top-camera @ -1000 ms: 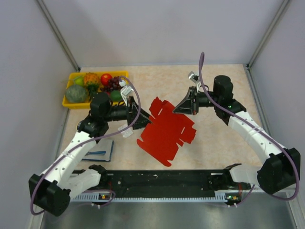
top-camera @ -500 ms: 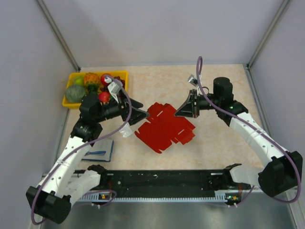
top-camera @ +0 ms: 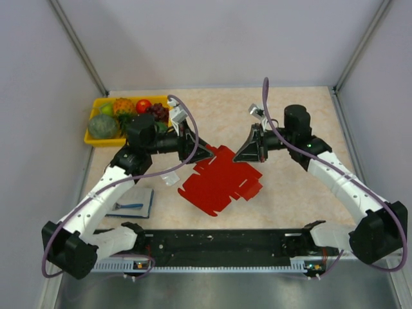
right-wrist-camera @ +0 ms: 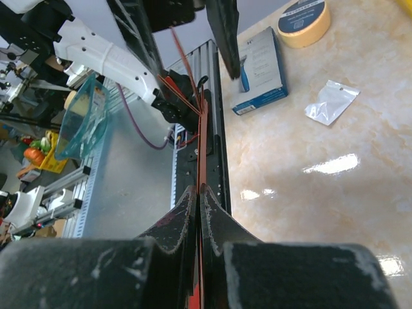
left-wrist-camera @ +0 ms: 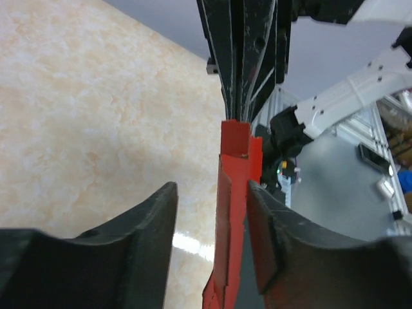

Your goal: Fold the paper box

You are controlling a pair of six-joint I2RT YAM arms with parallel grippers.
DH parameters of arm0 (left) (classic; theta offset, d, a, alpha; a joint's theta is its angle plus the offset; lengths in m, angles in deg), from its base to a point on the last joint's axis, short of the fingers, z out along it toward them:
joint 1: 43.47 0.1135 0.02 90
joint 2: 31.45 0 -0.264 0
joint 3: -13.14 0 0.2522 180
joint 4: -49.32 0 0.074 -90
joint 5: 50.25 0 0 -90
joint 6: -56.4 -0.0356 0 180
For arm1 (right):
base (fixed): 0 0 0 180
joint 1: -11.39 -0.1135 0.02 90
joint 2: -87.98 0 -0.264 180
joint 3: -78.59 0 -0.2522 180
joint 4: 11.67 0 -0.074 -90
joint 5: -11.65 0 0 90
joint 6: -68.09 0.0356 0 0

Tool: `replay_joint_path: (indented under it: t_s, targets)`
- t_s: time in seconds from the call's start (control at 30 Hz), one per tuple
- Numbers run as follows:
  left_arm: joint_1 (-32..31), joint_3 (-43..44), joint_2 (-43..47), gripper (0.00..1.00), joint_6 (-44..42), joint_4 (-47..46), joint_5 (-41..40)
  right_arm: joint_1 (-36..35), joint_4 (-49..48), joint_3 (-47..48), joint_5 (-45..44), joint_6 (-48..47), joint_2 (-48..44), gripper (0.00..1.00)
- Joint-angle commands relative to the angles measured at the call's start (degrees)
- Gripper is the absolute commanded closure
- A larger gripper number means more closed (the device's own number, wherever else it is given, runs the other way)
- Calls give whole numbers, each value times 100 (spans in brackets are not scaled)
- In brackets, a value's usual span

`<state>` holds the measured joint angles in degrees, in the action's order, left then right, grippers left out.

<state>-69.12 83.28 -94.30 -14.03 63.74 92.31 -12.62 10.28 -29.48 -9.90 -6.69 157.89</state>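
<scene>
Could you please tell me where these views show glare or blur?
Left wrist: a glare patch on the table; the left fingers soft, the paper box sharper. Right wrist: glare streaks on the table, right fingers blurred. Top external: even, sharp.

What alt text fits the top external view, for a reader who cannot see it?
A red paper box sits between two grippers: the right gripper is shut on its far edge, the left gripper open around that edge. A yellow fruit tray sits at back left.
</scene>
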Motion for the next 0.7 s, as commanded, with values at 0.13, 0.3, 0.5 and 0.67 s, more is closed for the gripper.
replay_joint_path:
  t_s: [0.13, 0.3, 0.5, 0.67]
  targets:
    - [-81, 198, -123, 100, -384, 267, 615, -86, -608, 124, 362, 350, 146, 100]
    - [-81, 40, 124, 100, -174, -319, 949, -113, -588, -130, 511, 182, 260, 66]
    - [-81, 40, 124, 100, 107, -583, 1186, -314, -931, -219, 618, 349, 330, 64]
    - [77, 22, 237, 61, 520, -436, 845, -306, -1952, -368, 662, 1043, 400, 100]
